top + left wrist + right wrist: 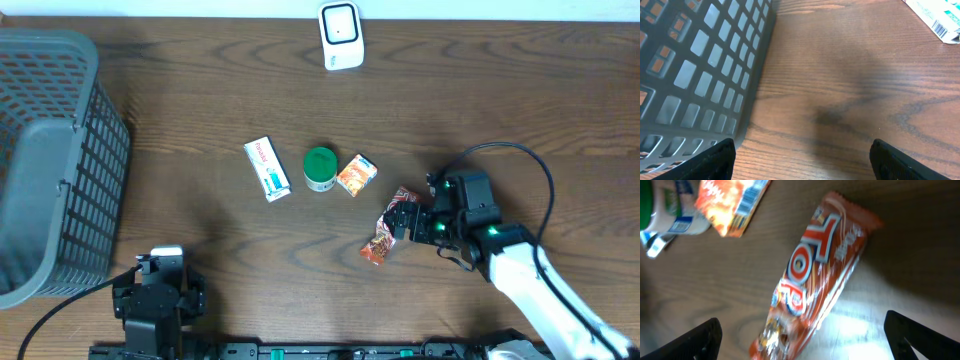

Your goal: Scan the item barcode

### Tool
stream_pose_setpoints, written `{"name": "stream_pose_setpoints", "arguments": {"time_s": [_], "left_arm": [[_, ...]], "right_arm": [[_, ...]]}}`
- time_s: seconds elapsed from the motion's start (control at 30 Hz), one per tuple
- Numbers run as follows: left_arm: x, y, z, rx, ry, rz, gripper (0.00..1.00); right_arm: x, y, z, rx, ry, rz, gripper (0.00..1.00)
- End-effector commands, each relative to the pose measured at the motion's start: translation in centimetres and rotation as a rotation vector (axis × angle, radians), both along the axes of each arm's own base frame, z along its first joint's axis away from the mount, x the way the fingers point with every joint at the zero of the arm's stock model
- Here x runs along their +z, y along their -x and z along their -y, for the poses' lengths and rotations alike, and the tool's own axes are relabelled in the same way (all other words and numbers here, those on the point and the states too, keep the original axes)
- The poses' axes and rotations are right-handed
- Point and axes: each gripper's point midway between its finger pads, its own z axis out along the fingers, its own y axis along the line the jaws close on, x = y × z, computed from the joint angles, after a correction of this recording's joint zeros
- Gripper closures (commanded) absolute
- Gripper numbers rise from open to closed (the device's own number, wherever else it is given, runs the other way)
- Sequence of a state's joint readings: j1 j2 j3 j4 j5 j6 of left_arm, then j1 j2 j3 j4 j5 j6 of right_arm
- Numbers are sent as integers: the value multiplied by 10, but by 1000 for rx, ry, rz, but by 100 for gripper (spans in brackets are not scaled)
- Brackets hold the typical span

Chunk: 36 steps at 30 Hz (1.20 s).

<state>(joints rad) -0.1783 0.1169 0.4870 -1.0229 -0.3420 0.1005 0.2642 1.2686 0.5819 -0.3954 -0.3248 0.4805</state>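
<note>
The red snack wrapper lies flat on the wooden table, right of centre. It runs slantwise, with its upper end under the tips of the right gripper. In the right wrist view the wrapper sits in the gap between the two fingers, which stand wide apart at the lower corners of the frame. One fingertip is well clear of the wrapper's side, and the gripper is not clamped on it.

Just beyond the wrapper's far end lie a small orange packet, a green-lidded tub and a white box in a row. The white scanner stands at the far edge of the table, well apart from the wrapper.

The left gripper rests near the front left, beside the grey basket. Its fingers are spread apart over bare wood.
</note>
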Motion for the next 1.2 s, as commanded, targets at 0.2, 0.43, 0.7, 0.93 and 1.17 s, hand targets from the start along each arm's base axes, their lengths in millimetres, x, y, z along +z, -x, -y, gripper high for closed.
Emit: {"name": "stream_pose_setpoints", "arguments": {"time_s": [0.2, 0.43, 0.7, 0.93, 1.17], "left_arm": [[3, 0, -1, 12, 8, 10, 14], [3, 0, -1, 13, 7, 11, 14], [3, 0, -1, 12, 8, 10, 14], [3, 0, -1, 12, 8, 10, 14], [3, 0, -1, 12, 8, 10, 14]], "right_arm": [[-58, -16, 23, -38, 96, -88, 1], [-96, -8, 33, -32, 111, -183, 1], [-132, 26, 22, 11, 57, -360, 3], [-133, 46, 22, 33, 64, -439, 12], [-131, 72, 24, 36, 62, -550, 21]]}}
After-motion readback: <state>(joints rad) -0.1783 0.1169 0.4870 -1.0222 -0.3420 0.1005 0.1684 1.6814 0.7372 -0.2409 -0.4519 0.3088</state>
